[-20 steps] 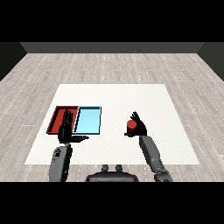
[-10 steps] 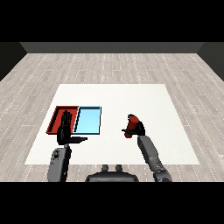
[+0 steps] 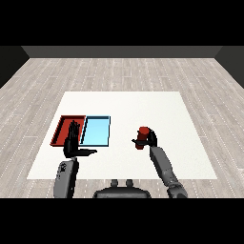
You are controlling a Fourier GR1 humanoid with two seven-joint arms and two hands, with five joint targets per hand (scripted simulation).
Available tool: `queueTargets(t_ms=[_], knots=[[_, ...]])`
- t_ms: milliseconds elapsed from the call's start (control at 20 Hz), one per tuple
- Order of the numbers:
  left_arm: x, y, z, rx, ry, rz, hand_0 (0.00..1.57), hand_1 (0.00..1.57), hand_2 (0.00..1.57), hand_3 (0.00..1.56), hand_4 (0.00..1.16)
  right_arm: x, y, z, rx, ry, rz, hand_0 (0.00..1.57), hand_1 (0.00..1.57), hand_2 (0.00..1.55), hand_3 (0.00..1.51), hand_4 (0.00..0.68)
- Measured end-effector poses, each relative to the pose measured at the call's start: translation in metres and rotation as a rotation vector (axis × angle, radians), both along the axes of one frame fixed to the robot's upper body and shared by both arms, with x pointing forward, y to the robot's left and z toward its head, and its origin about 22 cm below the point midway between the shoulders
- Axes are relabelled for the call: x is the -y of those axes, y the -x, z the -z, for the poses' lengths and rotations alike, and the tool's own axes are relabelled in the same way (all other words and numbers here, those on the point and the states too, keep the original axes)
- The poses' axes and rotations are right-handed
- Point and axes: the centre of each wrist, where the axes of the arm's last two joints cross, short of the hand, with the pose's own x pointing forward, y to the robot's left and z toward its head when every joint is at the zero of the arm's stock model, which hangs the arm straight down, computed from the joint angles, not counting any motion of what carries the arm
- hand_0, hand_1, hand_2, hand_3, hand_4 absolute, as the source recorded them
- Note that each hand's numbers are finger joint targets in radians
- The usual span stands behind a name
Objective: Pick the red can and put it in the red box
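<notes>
The red can (image 3: 141, 136) is tilted over in my right hand (image 3: 150, 138), whose fingers curl round it, to the right of the trays. The red tray (image 3: 63, 128) lies at the left of the table with the light blue tray (image 3: 96, 131) touching its right side. My left hand (image 3: 73, 142) is raised with straight fingers over the near edge of the red tray, thumb pointing right, and it hides part of that tray.
The white table (image 3: 157, 107) stretches far behind the trays and to the right of my right hand. Grey wooden floor surrounds it.
My right hand has kept hold of the red can in about the same place, tipping it over. The left hand has stayed put.
</notes>
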Motion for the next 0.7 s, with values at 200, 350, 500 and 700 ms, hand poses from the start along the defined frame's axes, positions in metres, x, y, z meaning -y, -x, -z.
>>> queueTargets(t_ms=[200, 350, 500, 700], knots=[[0.01, 0.0, -0.004, -0.002, 0.008, 0.021, 0.0, 0.0, 0.0, 0.0, 0.0, 0.0, -0.002, -0.012, 0.033, 0.029, -0.018, 1.44, 1.44, 1.43, 1.37, 0.615], [0.006, 0.003, -0.007, -0.003, 0.003, 0.032, 0.0, 0.0, 0.0, 0.0, 0.0, 0.003, 0.0, -0.022, 0.084, 0.04, -0.029, 1.42, 1.42, 1.43, 1.37, 0.616], [0.011, 0.003, -0.004, -0.012, 0.0, 0.054, 0.0, 0.0, 0.0, 0.0, 0.0, 0.001, 0.002, -0.037, 0.135, 0.05, -0.036, 1.42, 1.42, 1.43, 1.37, 0.615], [0.019, 0.002, -0.007, -0.019, -0.01, 0.074, 0.0, 0.0, 0.0, 0.0, 0.0, 0.002, 0.005, -0.057, 0.193, 0.053, -0.041, 1.46, 1.46, 1.44, 1.38, 0.642]])
